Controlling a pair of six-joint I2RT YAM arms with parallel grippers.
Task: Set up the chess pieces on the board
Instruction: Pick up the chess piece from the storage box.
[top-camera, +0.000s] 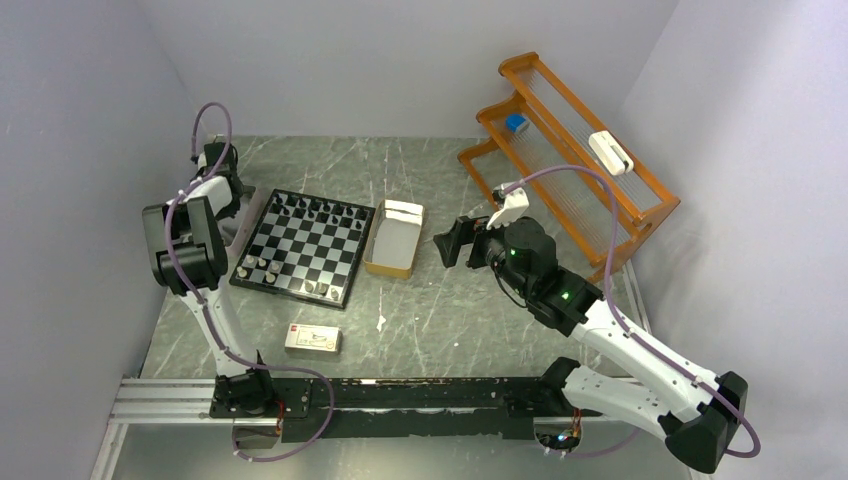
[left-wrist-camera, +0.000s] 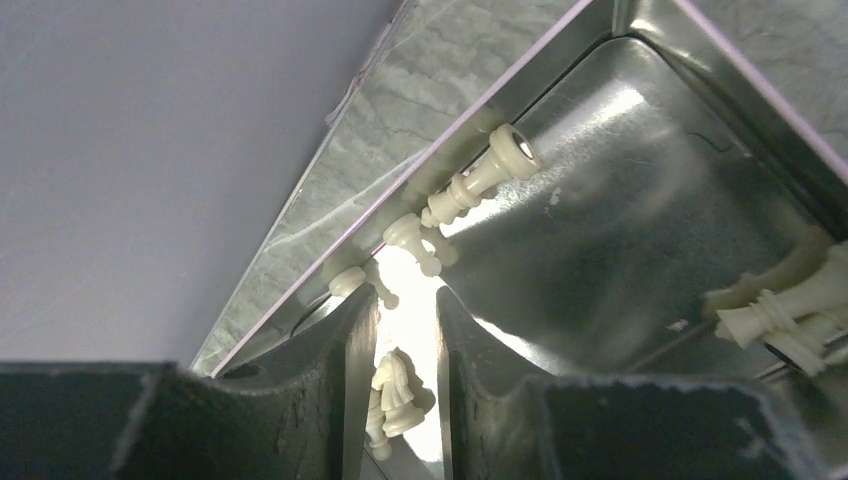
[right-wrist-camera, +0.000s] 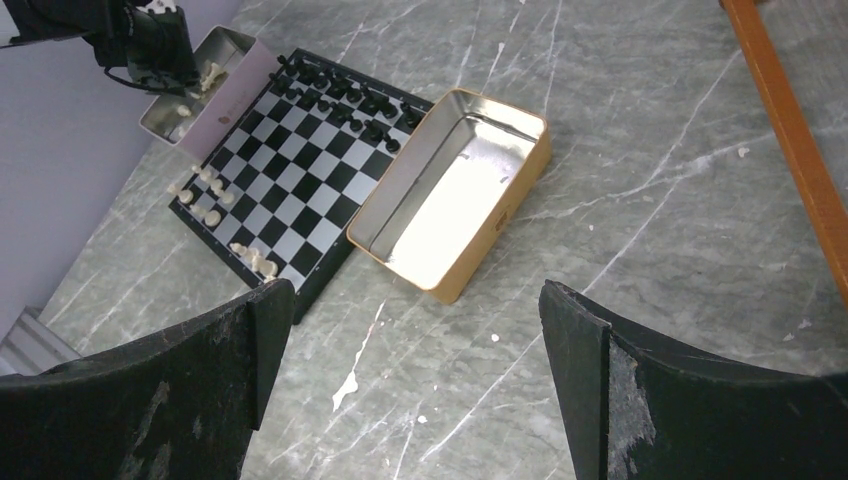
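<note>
The board (top-camera: 300, 250) lies left of centre, with black chess pieces (top-camera: 320, 210) along its far rows and several pale ones (top-camera: 262, 268) near its front edge. At the board's far-left corner my left gripper (left-wrist-camera: 405, 295) reaches into a shiny metal tray (left-wrist-camera: 620, 200) of loose white pieces. Its jaws stand partly apart around a white knight (left-wrist-camera: 400, 385), which rests by the left finger with a gap to the right one. More white pieces (left-wrist-camera: 480, 175) lie along the tray's wall. My right gripper (right-wrist-camera: 415, 300) hangs wide open and empty over bare table.
An empty tan tin box (top-camera: 393, 238) sits just right of the board. A white-and-red carton (top-camera: 312, 340) lies near the front edge. An orange rack (top-camera: 570, 150) stands at the back right. The left wall is close beside the left arm.
</note>
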